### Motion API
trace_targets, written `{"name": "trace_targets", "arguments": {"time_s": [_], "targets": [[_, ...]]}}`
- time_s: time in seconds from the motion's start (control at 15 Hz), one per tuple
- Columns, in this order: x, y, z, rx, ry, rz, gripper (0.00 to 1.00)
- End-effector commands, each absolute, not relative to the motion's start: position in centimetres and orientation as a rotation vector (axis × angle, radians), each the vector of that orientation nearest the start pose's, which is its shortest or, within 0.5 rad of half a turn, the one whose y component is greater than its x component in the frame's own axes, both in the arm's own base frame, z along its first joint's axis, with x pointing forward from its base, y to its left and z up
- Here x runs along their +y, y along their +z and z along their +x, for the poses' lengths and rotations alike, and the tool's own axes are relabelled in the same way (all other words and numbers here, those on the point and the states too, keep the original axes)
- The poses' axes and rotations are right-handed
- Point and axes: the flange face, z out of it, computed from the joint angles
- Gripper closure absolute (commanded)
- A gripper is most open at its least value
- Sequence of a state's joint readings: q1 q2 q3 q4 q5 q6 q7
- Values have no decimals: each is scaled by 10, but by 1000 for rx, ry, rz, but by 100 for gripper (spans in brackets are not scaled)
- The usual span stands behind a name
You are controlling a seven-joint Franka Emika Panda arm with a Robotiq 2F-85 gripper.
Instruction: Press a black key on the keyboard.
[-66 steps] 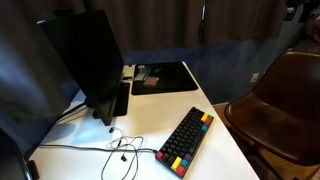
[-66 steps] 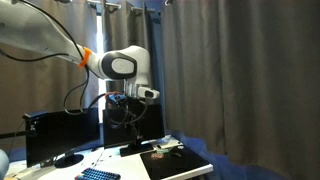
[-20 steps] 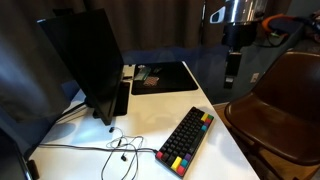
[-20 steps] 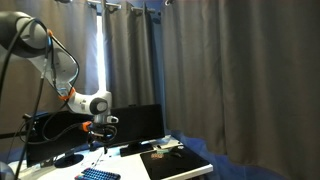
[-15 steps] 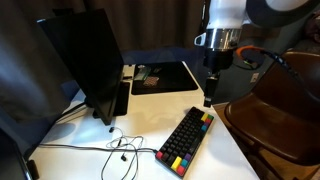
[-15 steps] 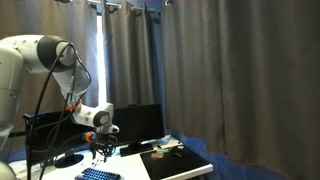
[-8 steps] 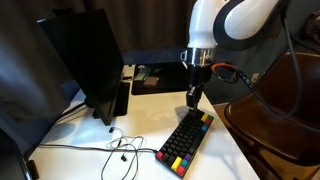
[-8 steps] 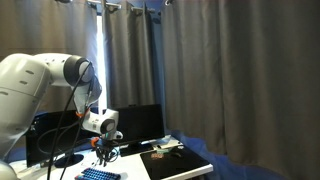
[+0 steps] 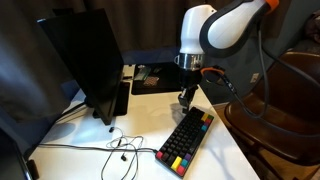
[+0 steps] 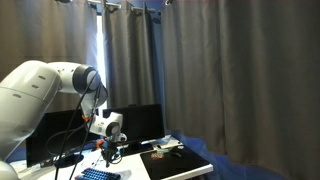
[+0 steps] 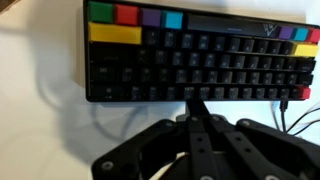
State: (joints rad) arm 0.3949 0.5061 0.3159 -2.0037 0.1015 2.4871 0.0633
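The keyboard (image 9: 187, 140) lies on the white table, black with red, yellow, green and blue keys along its edges; it also shows as a low strip (image 10: 98, 174). In the wrist view the keyboard (image 11: 190, 60) fills the upper half, black keys in rows. My gripper (image 9: 184, 99) hangs just above the keyboard's far end, fingers pressed together and holding nothing. In the wrist view the gripper (image 11: 193, 97) points its joined tips at the keyboard's near edge row. From the side the gripper (image 10: 106, 151) is a little above the keys; I cannot tell whether it touches them.
A dark monitor (image 9: 85, 60) stands at the left, with loose cables (image 9: 120, 150) in front of it. A flat black desk mat (image 9: 165, 77) lies behind the keyboard. A brown chair (image 9: 285, 100) stands close to the table's right edge. Curtains hang behind.
The arm has come down and leftward from above the chair to just over the keyboard's far end. The fingers have gone from open to shut.
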Motion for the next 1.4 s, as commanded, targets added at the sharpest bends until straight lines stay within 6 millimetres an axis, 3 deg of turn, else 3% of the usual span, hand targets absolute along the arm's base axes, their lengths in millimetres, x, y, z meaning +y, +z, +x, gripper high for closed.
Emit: {"name": "trace_targets", "arguments": {"time_s": [0.0, 0.53, 1.33], "targets": [[399, 207, 471, -755, 108, -2864, 100], [391, 192, 470, -718, 141, -2873, 100], [398, 178, 464, -727, 158, -2868, 100]]}}
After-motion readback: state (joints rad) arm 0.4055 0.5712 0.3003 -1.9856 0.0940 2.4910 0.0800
